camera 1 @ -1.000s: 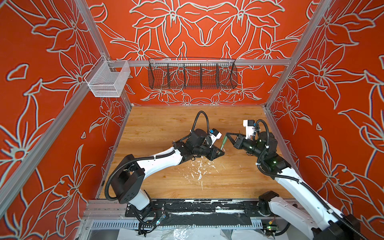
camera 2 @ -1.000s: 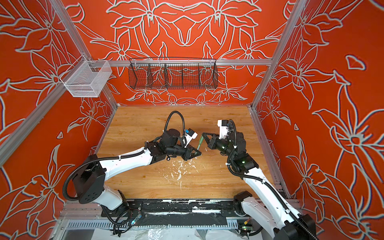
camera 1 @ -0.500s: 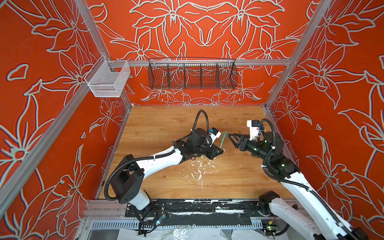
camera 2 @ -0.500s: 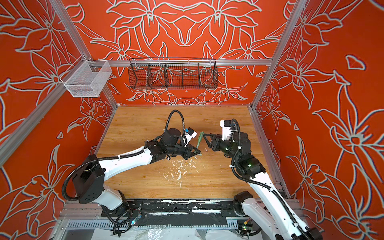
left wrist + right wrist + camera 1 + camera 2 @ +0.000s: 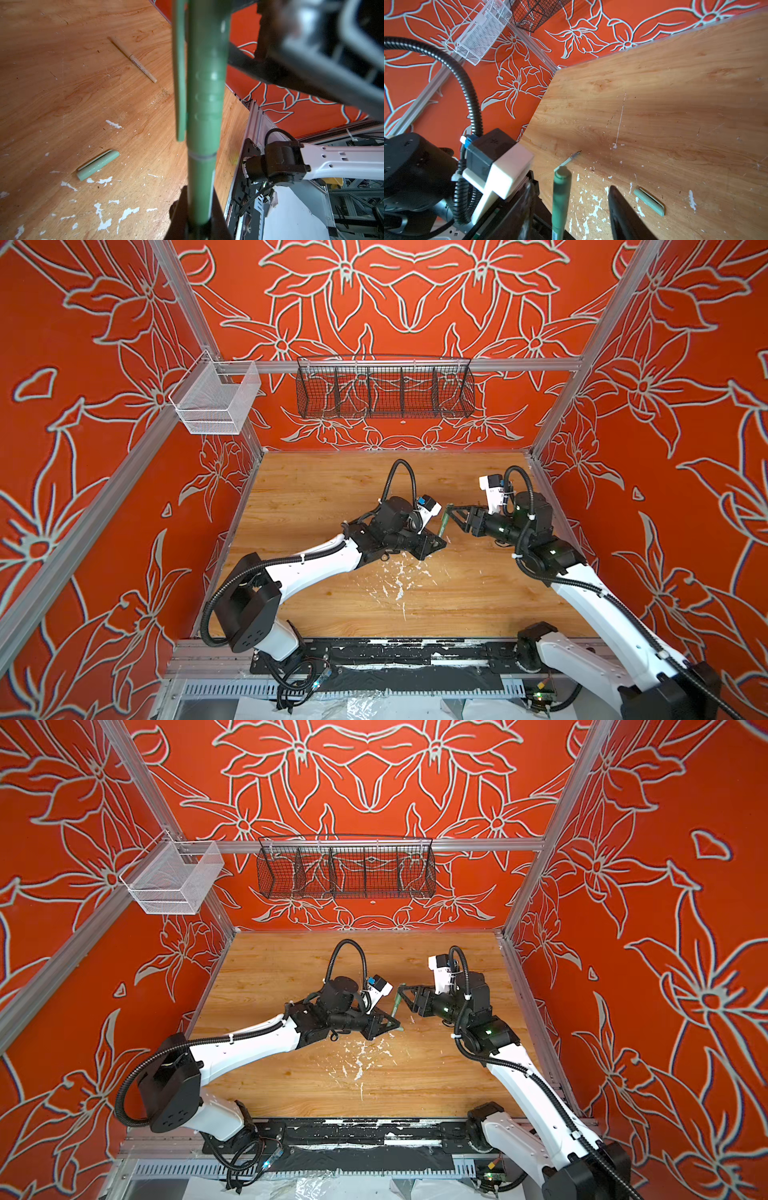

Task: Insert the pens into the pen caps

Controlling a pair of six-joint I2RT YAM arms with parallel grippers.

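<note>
Left wrist view: the left pincer (image 5: 197,225) is clenched on the lower barrel of the green pen (image 5: 200,182), which rises straight out from between its jaws. A green cap (image 5: 207,83) sits on the pen's far end, its flat clip running alongside it and a thin pale seam marking where cap meets barrel. The cap shows three shallow oval dimples in a row.

In the right wrist view the right pincer (image 5: 571,187) is released, with its jaws spread to either side of the capped end of the green pen (image 5: 560,199). I can see no contact with either jaw, though one finger is blurred.

In both top views the pen (image 5: 444,522) (image 5: 397,1006) stands tilted between the two pincers, its base in the left pincer (image 5: 436,541) and its top just beside the right pincer (image 5: 451,515).

On the table (image 5: 62,83), well apart from the left pincer, lie a tan pen (image 5: 133,59) and a loose pale green cap (image 5: 97,168) among white paint flecks (image 5: 104,222). A pale green pen (image 5: 569,160) shows its dark tip just past the right pincer.
</note>
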